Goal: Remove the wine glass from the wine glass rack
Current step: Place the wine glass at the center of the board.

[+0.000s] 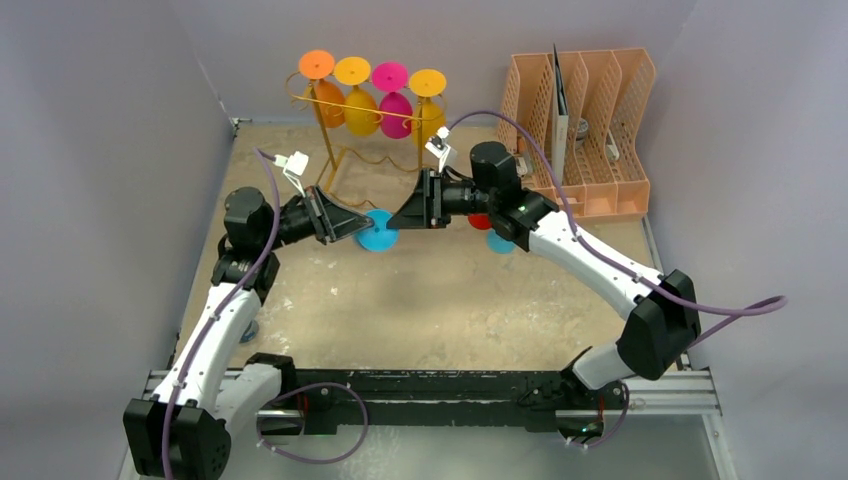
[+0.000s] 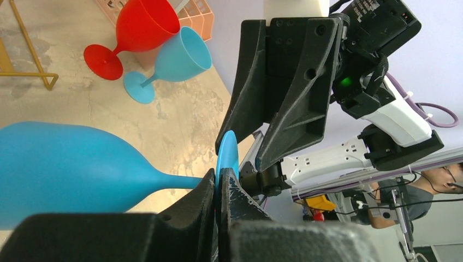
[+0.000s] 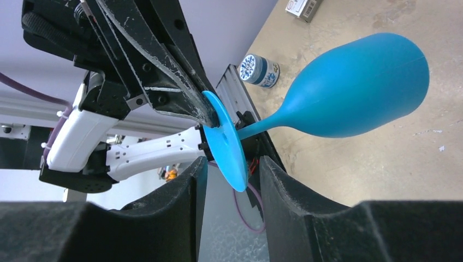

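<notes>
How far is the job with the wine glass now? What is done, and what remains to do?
Done: the blue wine glass is off the gold rack, held upside down over the table. In hand: the left gripper is shut on its foot; the right gripper has open jaws either side of that foot, apparently a handover. Left: probably standing it by the red glass on the table.

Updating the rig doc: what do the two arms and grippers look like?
Left arm and right arm: white links, black joint housings. Left gripper and right gripper: black wedge-shaped two-finger units, scuffed. Purple cables run along both arms, with white connectors near the wrists. A green light shows on the right wrist.
</notes>
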Tool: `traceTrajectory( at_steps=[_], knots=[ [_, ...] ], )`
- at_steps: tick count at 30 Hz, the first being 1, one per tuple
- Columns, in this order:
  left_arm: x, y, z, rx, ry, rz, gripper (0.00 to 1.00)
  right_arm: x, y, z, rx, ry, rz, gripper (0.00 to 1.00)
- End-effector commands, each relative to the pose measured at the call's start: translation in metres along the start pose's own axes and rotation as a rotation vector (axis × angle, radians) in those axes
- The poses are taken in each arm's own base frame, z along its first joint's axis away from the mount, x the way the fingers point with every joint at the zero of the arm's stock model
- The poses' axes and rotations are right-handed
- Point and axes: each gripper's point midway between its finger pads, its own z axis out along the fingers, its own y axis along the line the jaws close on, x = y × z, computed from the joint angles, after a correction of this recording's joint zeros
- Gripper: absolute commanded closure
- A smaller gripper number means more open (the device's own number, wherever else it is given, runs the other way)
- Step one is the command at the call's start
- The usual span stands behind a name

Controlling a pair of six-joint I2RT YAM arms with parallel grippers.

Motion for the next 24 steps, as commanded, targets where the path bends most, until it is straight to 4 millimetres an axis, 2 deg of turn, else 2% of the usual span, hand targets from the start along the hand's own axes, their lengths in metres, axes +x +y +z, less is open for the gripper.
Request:
traceTrajectory(
  at_steps=[1, 5, 9, 11, 15, 16, 20, 24],
  knots=[
    [-0.003, -0.010, 0.000, 0.041, -0.010, 0.049, 1.00, -0.012, 0.025, -0.004, -0.068, -0.026, -0.048, 0.60],
    [-0.002, -0.010, 0.001, 0.048, -0.004, 0.049, 1.00, -0.012, 0.027, -0.003, -0.087, -0.020, -0.040, 0.77],
    [0.000, -0.011, 0.003, 0.067, 0.003, 0.048, 1.00, -0.011, 0.030, -0.002, -0.108, -0.005, -0.033, 0.87],
    [0.001, -0.010, 0.004, 0.069, 0.008, 0.045, 1.00, -0.013, 0.030, -0.001, -0.103, -0.010, -0.031, 0.98],
    [0.005, -0.008, 0.004, 0.062, 0.021, 0.036, 0.98, -0.020, 0.025, -0.004, -0.054, -0.074, -0.059, 1.00],
    [0.006, -0.006, 0.003, 0.055, 0.027, 0.031, 0.89, -0.021, 0.025, -0.004, -0.054, -0.082, -0.068, 1.00],
    [0.012, -0.003, 0.002, 0.037, 0.050, 0.022, 0.69, -0.019, 0.031, -0.006, -0.072, -0.060, -0.087, 1.00],
    [0.017, 0.001, 0.000, 0.016, 0.071, 0.015, 0.56, -0.015, 0.023, -0.008, -0.036, -0.059, -0.095, 1.00]
  ],
)
